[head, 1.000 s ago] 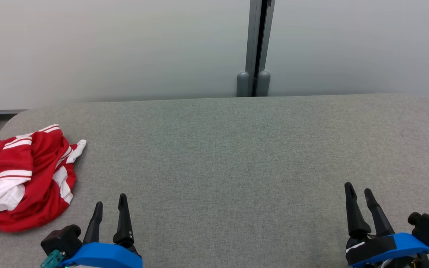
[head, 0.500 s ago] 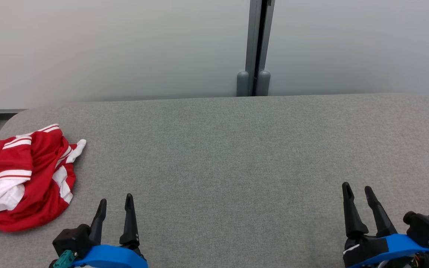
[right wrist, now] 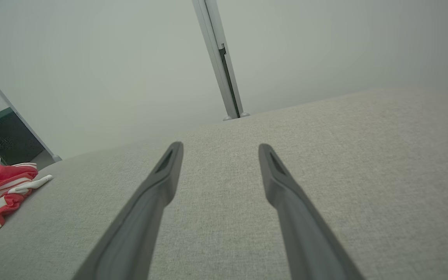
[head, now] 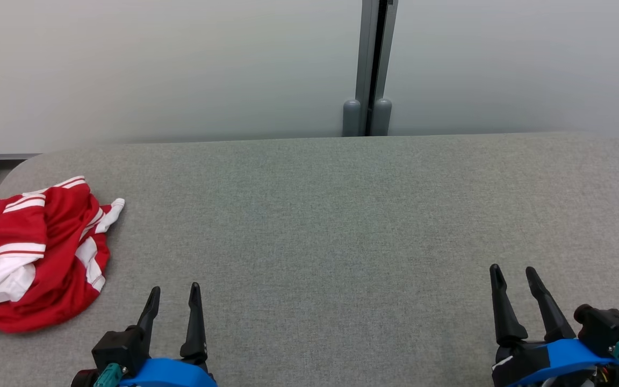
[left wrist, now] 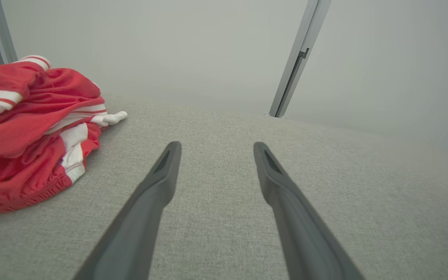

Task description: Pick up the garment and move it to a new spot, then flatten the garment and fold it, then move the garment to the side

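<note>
Two grippers, both spread wide, nothing between fingers. We note left gripper (head: pixel 175 288) over table (head: pixel 342 215) near edge, left part; right gripper (head: pixel 512 269) over same edge, right part. Crumpled garment (head: pixel 35 258) (red, white stripes) lies at table left end, untouched, nearer left gripper.

The head view looks down on the bench (head: pixel 342 215) from above. Both wrist views sit low, facing the wall (left wrist: pixel 169 46). All share the garment (head: pixel 35 252).
</note>
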